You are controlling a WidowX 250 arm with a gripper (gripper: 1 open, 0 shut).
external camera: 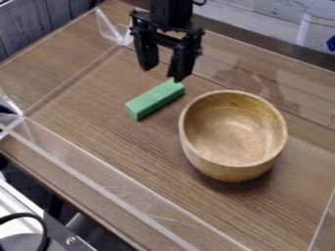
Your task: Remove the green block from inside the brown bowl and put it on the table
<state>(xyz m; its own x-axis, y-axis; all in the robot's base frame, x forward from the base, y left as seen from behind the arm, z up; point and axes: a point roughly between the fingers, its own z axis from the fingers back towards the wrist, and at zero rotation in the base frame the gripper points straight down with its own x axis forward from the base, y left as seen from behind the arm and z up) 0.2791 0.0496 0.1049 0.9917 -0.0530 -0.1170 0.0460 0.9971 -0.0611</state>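
The green block (155, 98) lies flat on the desk (92, 147), just left of the brown bowl (233, 134) and outside it, its long axis running from near-left to far-right. Above its far end hangs the gripper (165, 61), pointing down with jaws spread apart and empty. The bowl holds nothing, so the task looks done.

This is looking like a robotics lab: a wood-grain desk (78, 108) is sitting fenced by low clear acrylic walls (92, 162), a black robot arm (167, 12) is hanging over it, and cables (20, 230) are trailing below its front edge.
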